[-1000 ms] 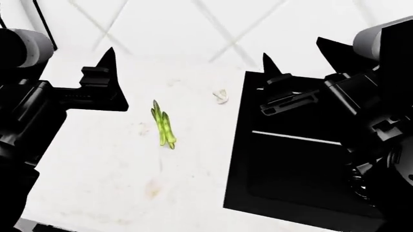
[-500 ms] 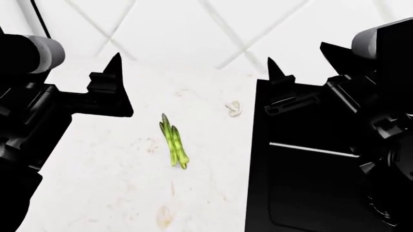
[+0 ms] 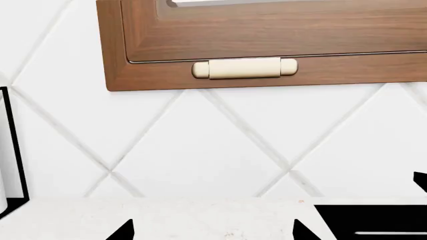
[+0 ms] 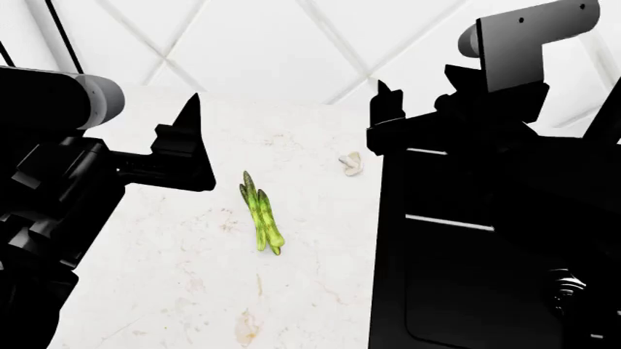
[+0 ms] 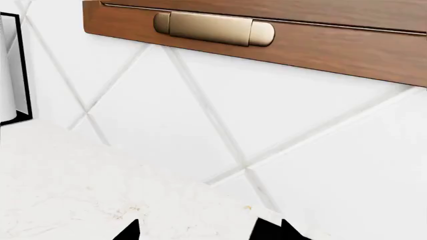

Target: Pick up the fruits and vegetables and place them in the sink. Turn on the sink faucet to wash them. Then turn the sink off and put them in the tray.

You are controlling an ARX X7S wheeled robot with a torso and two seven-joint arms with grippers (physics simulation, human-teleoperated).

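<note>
The fruits and vegetables lie on the white counter: a small bunch of green stalks (image 4: 260,215) and, further back, a whitish garlic-like piece (image 4: 350,163) close to the sink's left edge. The black sink (image 4: 437,262) fills the right side, its metal drain (image 4: 568,292) partly showing. My left gripper (image 4: 167,142) hovers left of the stalks, and in its wrist view (image 3: 212,232) it is open with only bare counter between the fingers. My right gripper (image 4: 415,89) is raised over the sink's back-left corner and is open and empty too (image 5: 208,232). The faucet and tray are out of view.
A white diamond-tiled wall (image 4: 272,51) backs the counter. Above it hangs a wooden cabinet (image 3: 267,45) with a cream handle (image 3: 244,68). A black-framed white object (image 3: 12,150) stands at the counter's far left. The sink's black corner (image 3: 373,225) shows in the left wrist view.
The head view shifted at first, sliding the produce rightward and down in frame. Since then my right arm has risen and moved left over the sink. The produce has not moved on the counter.
</note>
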